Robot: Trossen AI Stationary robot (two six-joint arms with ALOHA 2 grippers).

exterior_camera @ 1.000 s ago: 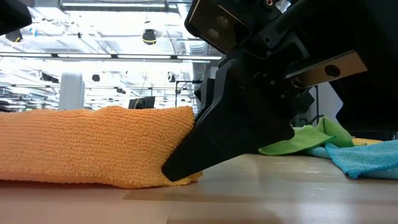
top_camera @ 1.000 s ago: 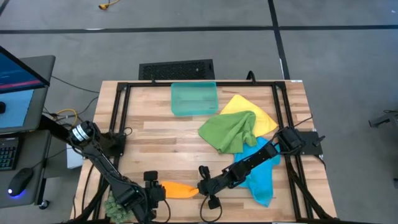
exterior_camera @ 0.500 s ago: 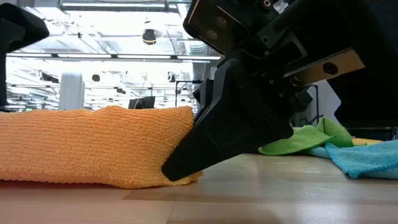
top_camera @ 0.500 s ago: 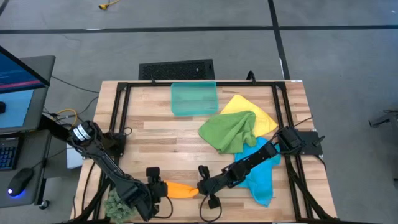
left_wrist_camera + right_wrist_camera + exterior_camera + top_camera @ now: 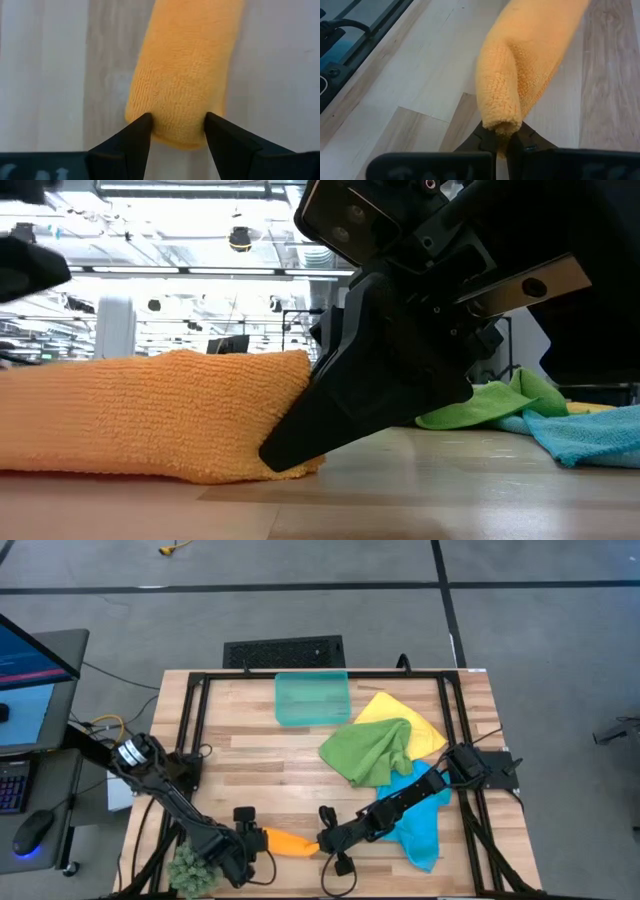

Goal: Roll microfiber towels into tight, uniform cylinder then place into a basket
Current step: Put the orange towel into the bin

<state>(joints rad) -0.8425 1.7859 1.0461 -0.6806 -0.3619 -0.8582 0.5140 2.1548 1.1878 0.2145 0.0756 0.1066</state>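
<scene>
Tabletop (image 5: 250, 755) of pale wood fills the middle of your overhead view, framed by black rails. Low in that frame, a little left of center, you see the rolled orange towel (image 5: 288, 842) lying flat as a short cylinder, with one claw at each end.

Your left claw (image 5: 257, 842) meets the roll's left end. In the left wrist view its two dark fingers (image 5: 127, 142) stand apart, one on either side of the orange towel's rounded end (image 5: 185, 75), touching or nearly touching the cloth.

Your right claw (image 5: 324, 841) meets the roll's right end. In the right wrist view its fingers are pressed together, clamped on a small fold of the orange towel (image 5: 520, 75) at its tip. In the low view this claw (image 5: 300, 445) fills the center and right of the frame, its tip on the wood against the end of the orange towel (image 5: 150, 415).

Toward the upper center of the overhead frame sits the teal basket (image 5: 312, 698), well apart from the roll. Right of center, the green towel (image 5: 370, 752) lies crumpled, overlapping the yellow towel (image 5: 425, 725). Below them, at lower right, the blue towel (image 5: 420, 825) lies spread under the right arm.

At lower left, just beside the left arm, rests a spiky green plant ball (image 5: 190, 870).
</scene>
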